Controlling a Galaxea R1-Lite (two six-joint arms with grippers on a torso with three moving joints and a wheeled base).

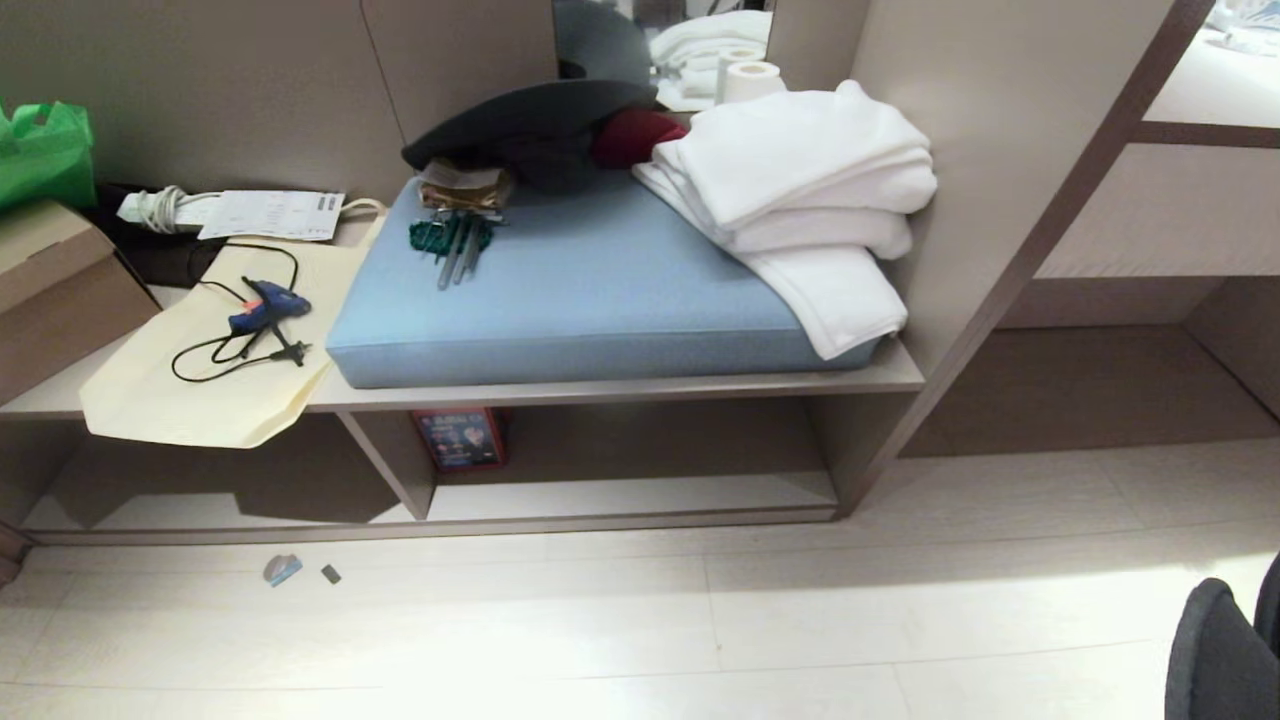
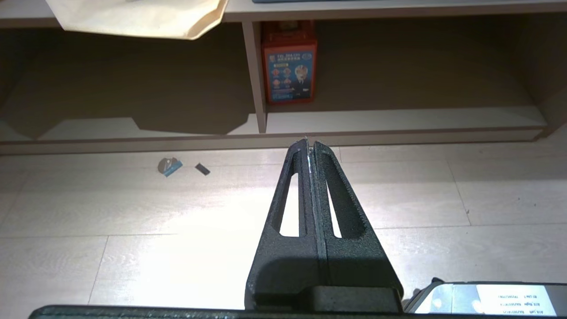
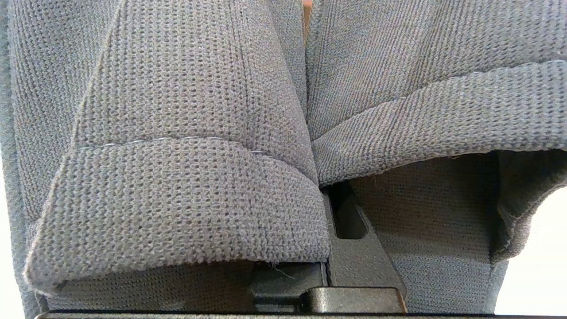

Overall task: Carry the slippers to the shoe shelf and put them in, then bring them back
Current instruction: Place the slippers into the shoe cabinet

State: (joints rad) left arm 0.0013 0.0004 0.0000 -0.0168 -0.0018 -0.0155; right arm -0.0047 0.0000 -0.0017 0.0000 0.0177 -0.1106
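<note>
Grey knit slippers (image 3: 186,146) clamped in right gripper (image 3: 325,195), wrist view only; left gripper (image 2: 309,144) closed, empty

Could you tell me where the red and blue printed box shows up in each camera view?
Head view: red and blue printed box in the low cubby, beside the upright divider.
Left wrist view: the box is near the top centre, same divider alongside.
Right wrist view: not visible.

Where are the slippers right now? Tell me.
The slippers fill the right wrist view, pinched in the right gripper; the head view shows a dark edge low on the robot's right, clear of the shoe shelf.
</note>
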